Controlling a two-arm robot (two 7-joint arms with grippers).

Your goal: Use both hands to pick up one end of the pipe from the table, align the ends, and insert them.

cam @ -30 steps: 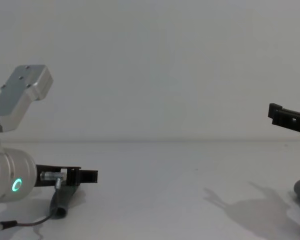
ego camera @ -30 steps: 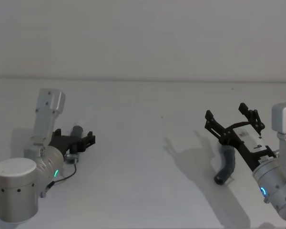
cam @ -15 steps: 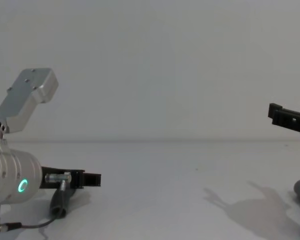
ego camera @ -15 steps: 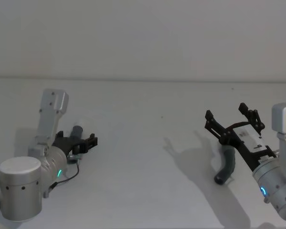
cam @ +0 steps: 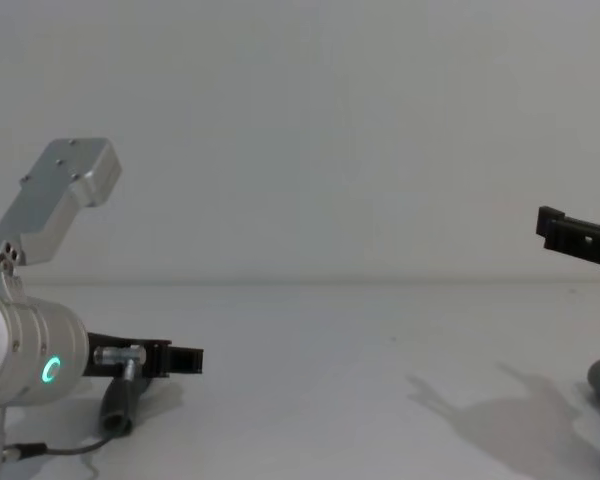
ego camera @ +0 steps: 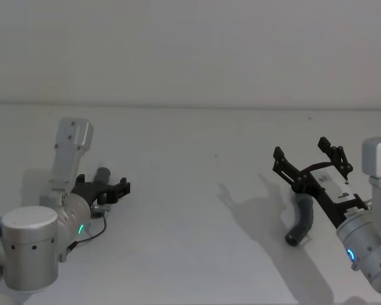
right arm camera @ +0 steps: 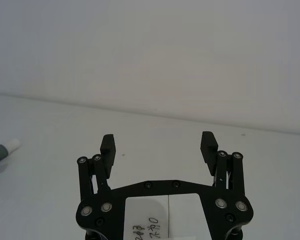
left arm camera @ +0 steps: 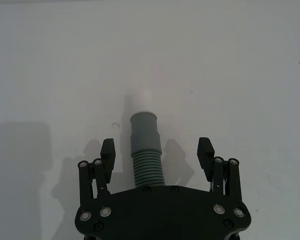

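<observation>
The only thing that moved in that last second was the left gripper (ego camera: 117, 189). It crept to the right a touch, low over the table (ego camera: 197, 216), while the right gripper (ego camera: 301, 151) sat exactly where it had been. By this point the left one's fingers (left arm camera: 107, 152) were spread wide, with the left piece (left arm camera: 146, 150) running straight up the gap between them. There was a finger on each side, and neither was touching it as far as we could see. We read that as the approach being about finished: nothing was grabbed yet, and the squeeze was the next thing needed on that side.

The right gripper was splayed too, holding nothing and hanging well above the table. The right piece (ego camera: 303, 219) lay on the table underneath it, back beneath the palm rather than between the fingers. So we figured that side had its whole descent left to do.

On the parts, the left piece was dark grey plastic. It had a ribbed stretch (left arm camera: 149, 170) nearest the palm, then a smooth round collar (left arm camera: 143, 131), then a narrower whitish tip (left arm camera: 144, 99) pointing away from the gripper. The right piece was a gently bent grey tube with a dark open mouth (ego camera: 294, 239). A thin cable (ego camera: 92, 232) trailed by the left wrist. The table was plain matte white.
</observation>
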